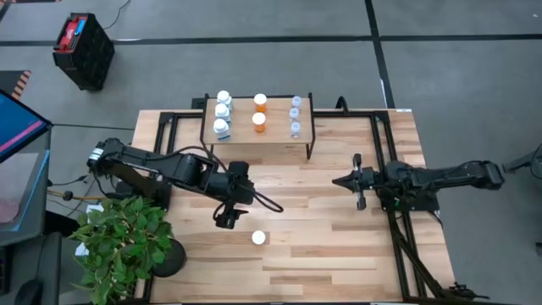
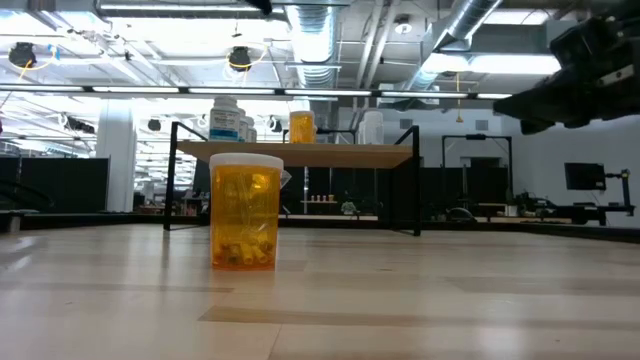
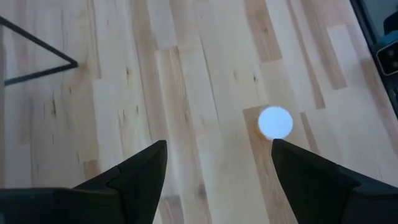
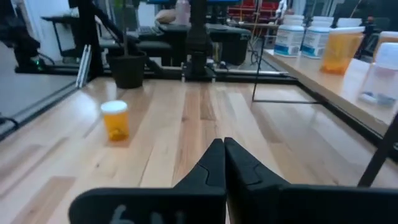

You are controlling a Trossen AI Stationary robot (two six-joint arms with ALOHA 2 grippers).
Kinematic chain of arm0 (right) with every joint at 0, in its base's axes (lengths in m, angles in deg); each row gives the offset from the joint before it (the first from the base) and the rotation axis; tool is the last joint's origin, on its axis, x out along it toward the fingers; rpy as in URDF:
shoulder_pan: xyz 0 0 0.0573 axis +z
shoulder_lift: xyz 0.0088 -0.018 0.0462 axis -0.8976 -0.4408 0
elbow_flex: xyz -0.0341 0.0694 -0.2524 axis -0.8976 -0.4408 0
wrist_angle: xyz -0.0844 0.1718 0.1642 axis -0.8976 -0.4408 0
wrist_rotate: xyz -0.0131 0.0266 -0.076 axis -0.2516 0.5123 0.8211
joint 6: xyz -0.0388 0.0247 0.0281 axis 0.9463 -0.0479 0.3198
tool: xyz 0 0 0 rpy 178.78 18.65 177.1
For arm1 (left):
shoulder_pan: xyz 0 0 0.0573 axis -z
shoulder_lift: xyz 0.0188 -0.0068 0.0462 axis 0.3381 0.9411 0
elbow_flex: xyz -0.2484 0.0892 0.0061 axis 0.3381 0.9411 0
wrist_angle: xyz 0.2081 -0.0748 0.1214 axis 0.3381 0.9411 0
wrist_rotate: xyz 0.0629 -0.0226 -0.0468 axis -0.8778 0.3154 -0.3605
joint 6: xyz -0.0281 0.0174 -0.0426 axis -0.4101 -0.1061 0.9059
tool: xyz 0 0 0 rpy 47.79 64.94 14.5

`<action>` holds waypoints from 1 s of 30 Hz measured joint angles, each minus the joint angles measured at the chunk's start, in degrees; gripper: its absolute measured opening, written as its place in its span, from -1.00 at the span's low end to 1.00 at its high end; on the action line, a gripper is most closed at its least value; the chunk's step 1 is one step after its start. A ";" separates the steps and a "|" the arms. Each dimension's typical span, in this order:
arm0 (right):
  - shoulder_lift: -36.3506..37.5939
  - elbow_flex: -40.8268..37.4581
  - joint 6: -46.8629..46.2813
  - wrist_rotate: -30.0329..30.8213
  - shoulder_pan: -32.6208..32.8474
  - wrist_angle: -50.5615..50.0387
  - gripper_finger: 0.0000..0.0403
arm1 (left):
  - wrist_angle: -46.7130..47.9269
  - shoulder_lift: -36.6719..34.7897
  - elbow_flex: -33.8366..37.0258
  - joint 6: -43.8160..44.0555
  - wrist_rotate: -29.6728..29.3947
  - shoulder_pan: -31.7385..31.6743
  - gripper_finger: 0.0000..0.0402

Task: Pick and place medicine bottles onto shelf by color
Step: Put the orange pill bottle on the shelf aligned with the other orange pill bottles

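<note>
The table point(image 1: 339, 254) fills the middle of the high view, with the shelf point(image 1: 279, 135) at upper centre already carrying eight bottles in three columns: white on the left, orange in the middle, bluish on the right. The orange column looks one short.

The last orange bottle point(image 1: 259, 238) stands upright, cap up, on the bare table at lower centre — its long axis is vertical. The left gripper point(image 1: 227, 219) sits just up and to the left of it, fingers parted and empty. In the left wrist view the white cap point(image 3: 275, 122) shows just ahead of the fingertips point(image 3: 281, 148) and off toward one side rather than centred in the gap, so I'd judge a small sideways shift is needed before closing — though how high the gripper hangs above the cap is hard to tell.

The right gripper point(image 1: 340, 180) waits at centre right, fingers pressed together, well apart from the bottle. The left arm is clearly nearer.
</note>
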 joint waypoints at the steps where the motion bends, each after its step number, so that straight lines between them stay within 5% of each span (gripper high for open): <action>1: 1.32 0.00 -0.04 0.77 0.00 -0.79 -0.96 | 0.16 -0.02 0.02 0.07 -0.01 0.00 0.38; 9: 11.27 -0.02 -0.14 10.12 -0.21 -8.42 -0.96 | 0.22 1.69 -0.01 -0.66 -0.02 -0.85 0.38; 16: 11.46 -0.02 -0.69 10.62 -1.52 -8.97 -0.96 | -1.93 2.35 3.12 -0.50 0.63 -1.01 0.38; 23: 10.21 -0.04 -2.27 25.26 -4.28 -7.78 -0.96 | -3.43 2.47 5.68 1.37 1.62 -1.01 0.38; 30: 10.08 -0.04 -2.23 26.08 -6.05 -7.94 -0.96 | -4.69 2.56 6.17 2.97 1.60 -1.01 0.38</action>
